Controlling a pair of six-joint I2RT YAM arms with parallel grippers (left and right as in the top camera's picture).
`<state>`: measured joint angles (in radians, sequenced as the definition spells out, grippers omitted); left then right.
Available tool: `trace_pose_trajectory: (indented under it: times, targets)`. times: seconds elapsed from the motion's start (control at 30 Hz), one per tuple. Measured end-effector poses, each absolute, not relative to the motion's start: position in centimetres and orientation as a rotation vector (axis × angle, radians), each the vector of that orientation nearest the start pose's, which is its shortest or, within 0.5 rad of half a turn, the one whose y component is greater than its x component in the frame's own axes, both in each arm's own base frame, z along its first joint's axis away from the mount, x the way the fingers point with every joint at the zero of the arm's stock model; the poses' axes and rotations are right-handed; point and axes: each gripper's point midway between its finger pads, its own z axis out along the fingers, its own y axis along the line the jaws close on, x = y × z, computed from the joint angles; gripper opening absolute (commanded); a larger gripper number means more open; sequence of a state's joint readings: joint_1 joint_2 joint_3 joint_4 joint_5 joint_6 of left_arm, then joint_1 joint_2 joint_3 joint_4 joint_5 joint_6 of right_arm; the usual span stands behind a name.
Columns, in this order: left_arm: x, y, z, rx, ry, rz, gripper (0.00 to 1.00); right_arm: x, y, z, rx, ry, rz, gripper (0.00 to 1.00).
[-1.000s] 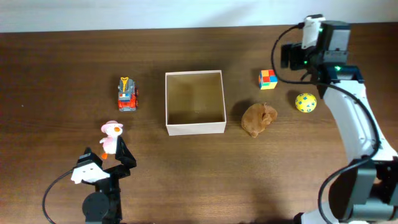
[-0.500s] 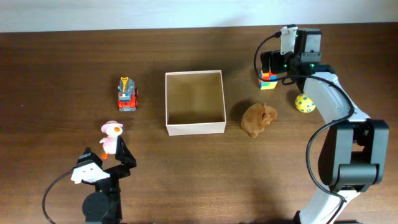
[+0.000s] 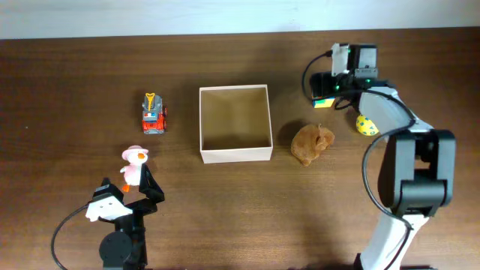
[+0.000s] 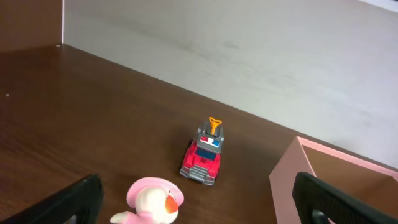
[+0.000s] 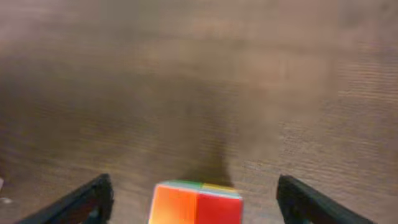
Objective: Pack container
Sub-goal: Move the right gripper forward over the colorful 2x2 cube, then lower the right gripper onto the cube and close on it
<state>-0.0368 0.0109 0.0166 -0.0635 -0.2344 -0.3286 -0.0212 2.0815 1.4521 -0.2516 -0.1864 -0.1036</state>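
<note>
The container [image 3: 236,155], a shallow white-walled box with a tan inside, stands open and empty at mid-table; its corner [image 4: 287,173] shows in the left wrist view. My right gripper [image 3: 322,87] hangs over a multicoloured cube [image 3: 324,103] to the container's right. In the right wrist view the cube [image 5: 196,204] sits between the spread fingers [image 5: 84,200], with gaps on both sides, so my right gripper [image 5: 198,202] is open. My left gripper [image 3: 135,187] stands open near the front left, just in front of a pink duck toy [image 3: 134,163]. The duck [image 4: 152,202] lies low beyond its fingers.
A red toy truck [image 3: 154,114] stands left of the container and also shows in the left wrist view [image 4: 203,158]. A brown plush animal [image 3: 311,144] lies right of the container. A yellow ball [image 3: 367,124] rests beside the right arm.
My right gripper has swung left from the far right and come down over the multicoloured cube. The left arm and all the toys have stayed still.
</note>
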Motion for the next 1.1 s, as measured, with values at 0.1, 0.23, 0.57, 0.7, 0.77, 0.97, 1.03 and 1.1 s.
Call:
trace_pose_trajectory:
  times: [0.1, 0.23, 0.57, 0.7, 0.77, 0.97, 1.03, 1.1]
  targets:
    - [24.3, 3.1, 16.4, -0.413, 1.574, -0.090, 0.99, 53.7, 2.1, 5.7, -0.183, 2.440, 0.174, 0.79]
    - [24.3, 3.1, 16.4, -0.413, 1.574, -0.090, 0.99, 53.3, 2.1, 5.4, -0.180, 2.462, 0.178, 0.79]
    - [24.3, 3.1, 16.4, -0.413, 1.574, -0.090, 0.99, 52.7, 2.2, 4.8, -0.180, 2.494, 0.184, 0.91]
    - [24.3, 3.1, 16.4, -0.413, 1.574, -0.090, 0.99, 52.4, 2.2, 3.7, -0.180, 2.520, 0.188, 0.93]
    - [24.3, 3.1, 16.4, -0.413, 1.574, -0.090, 0.99, 52.3, 2.2, 3.2, -0.179, 2.531, 0.190, 0.93]
    - [24.3, 3.1, 16.4, -0.413, 1.574, -0.090, 0.99, 52.7, 2.2, 3.2, -0.182, 2.515, 0.187, 0.87]
    - [24.3, 3.1, 16.4, -0.413, 1.574, -0.090, 0.99, 52.6, 2.2, 3.1, -0.182, 2.517, 0.187, 0.86]
    - [24.3, 3.1, 16.4, -0.413, 1.574, -0.090, 0.99, 52.6, 2.2, 3.1, -0.180, 2.522, 0.188, 0.84]
